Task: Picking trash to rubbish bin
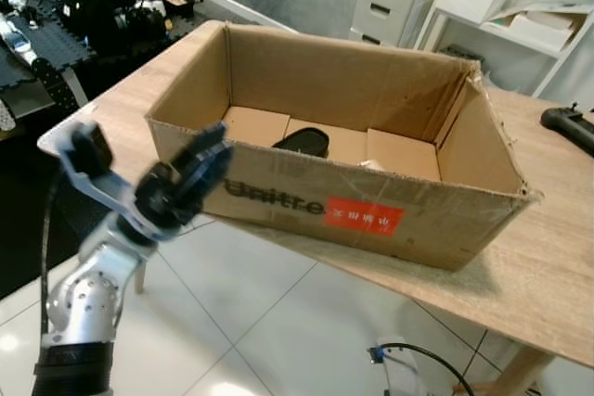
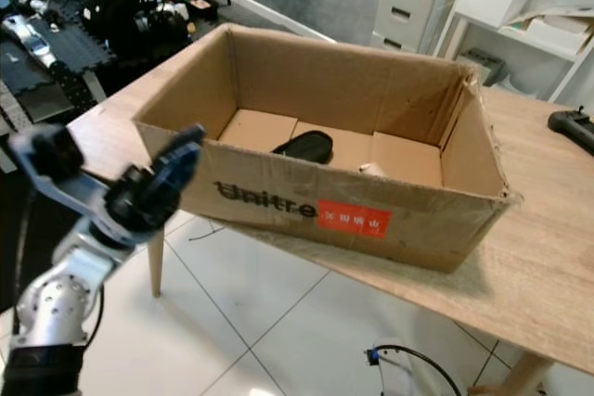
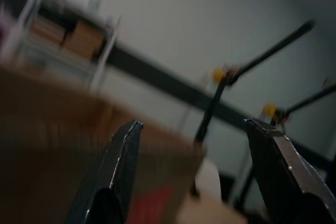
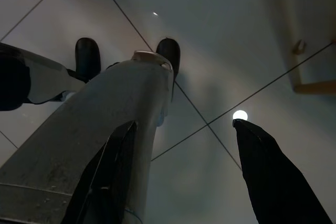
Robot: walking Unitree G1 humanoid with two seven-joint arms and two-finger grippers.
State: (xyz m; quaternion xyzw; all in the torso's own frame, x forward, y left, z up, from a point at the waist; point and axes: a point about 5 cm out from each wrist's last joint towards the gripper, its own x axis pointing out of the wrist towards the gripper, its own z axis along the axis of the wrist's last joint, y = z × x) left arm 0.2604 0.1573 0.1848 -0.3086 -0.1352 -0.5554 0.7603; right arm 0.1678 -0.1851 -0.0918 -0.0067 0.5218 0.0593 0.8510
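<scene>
My left gripper (image 2: 176, 162) beside the cardboard box (image 2: 306, 206)
A black object (image 2: 303, 146) lies inside the box on the wooden table (image 2: 538, 266).

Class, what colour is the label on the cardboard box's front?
Red label, clearest in the left eye view.

My left wrist view is smeared with blur; the brown cardboard box (image 3: 63, 145) there is only a soft shape.

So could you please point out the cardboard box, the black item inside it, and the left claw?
Box (image 1: 278, 194), left eye view, front wall beside the printed lettering.
Black item (image 1: 303, 143), left eye view, its top surface.
Left claw (image 1: 212, 157), left eye view, midway between its fingertips.
</scene>
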